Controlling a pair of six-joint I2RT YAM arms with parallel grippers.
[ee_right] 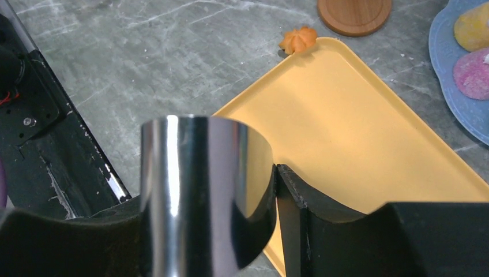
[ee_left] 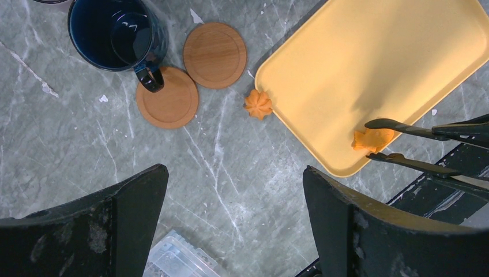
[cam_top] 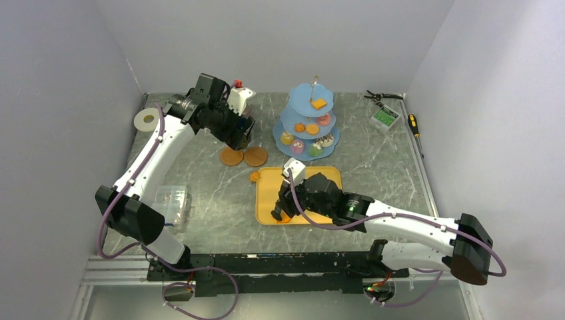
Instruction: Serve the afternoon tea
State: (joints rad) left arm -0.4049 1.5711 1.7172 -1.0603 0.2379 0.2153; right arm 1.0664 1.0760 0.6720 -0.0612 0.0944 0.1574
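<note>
From above, the light-blue three-tier stand [cam_top: 308, 127] rises just beyond the far edge of the yellow tray [cam_top: 320, 183]. Its scalloped plates widen downward, with a square orange biscuit [cam_top: 319, 104] on the top plate and small colourful cakes [cam_top: 298, 147] on the lower two. Two brown round coasters [cam_top: 232, 156] lie side by side off the tray's far-left corner, under the left pincer [cam_top: 238, 139]. A flower-shaped biscuit [cam_top: 254, 176] sits on the grey marbled worktop [cam_top: 206, 200] right at that corner. The right pincer [cam_top: 288, 197] hangs over the tray's left part, carrying black tongs [cam_top: 280, 210]

In the left wrist view the left pincer [ee_left: 236, 225] stands wide apart with nothing between its fingers. A glossy dark-blue mug [ee_left: 115, 32] stands upright beyond the coasters [ee_left: 168, 105], well left of the tray [ee_left: 369, 63], its handle over one coaster's rim. The flower-shaped biscuit [ee_left: 258, 104] touches the tray's edge from outside. On the tray's near-left corner lies a second biscuit [ee_left: 372, 139], with the tongs [ee_left: 427, 131] tips close on either side of it

In the right wrist view the right pincer [ee_right: 207, 236] is clamped on the tongs [ee_right: 202, 173], their shiny metal bend sitting between its fingers above the tray [ee_right: 357, 133]. The flower-shaped biscuit [ee_right: 298, 39] shows at the tray's far corner and the stand [ee_right: 447, 75] at the right edge
</note>
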